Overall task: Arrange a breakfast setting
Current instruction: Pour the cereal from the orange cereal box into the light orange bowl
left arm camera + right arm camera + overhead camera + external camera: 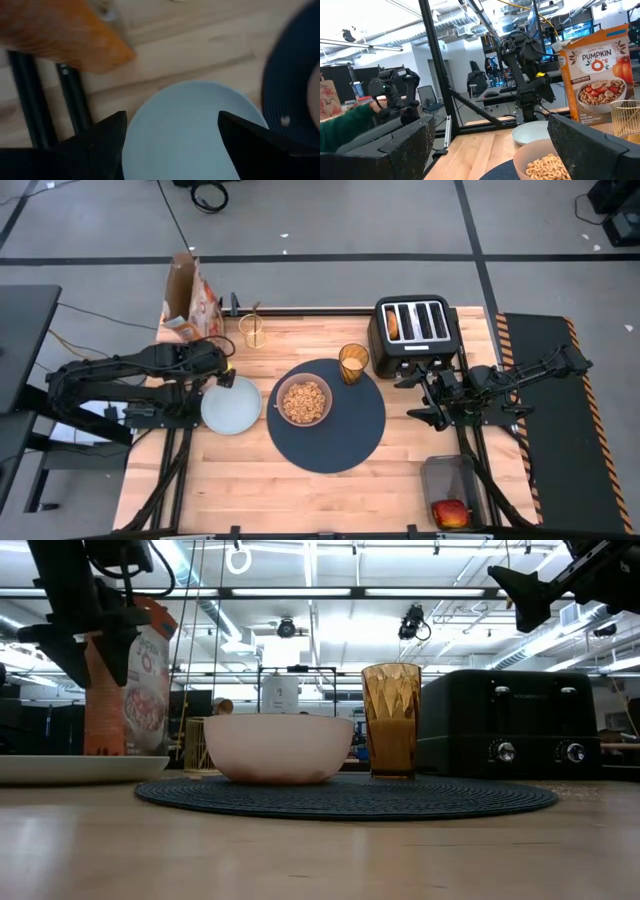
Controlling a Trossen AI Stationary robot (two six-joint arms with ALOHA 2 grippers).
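Note:
The dark-blue mat (345, 445) lies mid-table. The pink bowl (304, 401) of cereal rings and the amber tumbler (353, 363) stand on it. The pale-blue plate (231, 408) lies on the wood to the mat's left. The small gold wire basket stands at the far edge. A bagel (392, 323) sticks out of a toaster slot. The red apple (450, 513) lies in a bin at the near right. My left gripper (172, 127) is open above the plate's far edge. My right gripper (430, 395) is open in front of the toaster, raised.
The black toaster (415, 328) stands at the far right. The cereal box (190, 295) stands at the far left corner. The clear bin (452, 480) sits at the near right edge. A person's green sleeve (345, 125) shows beyond the table's left side.

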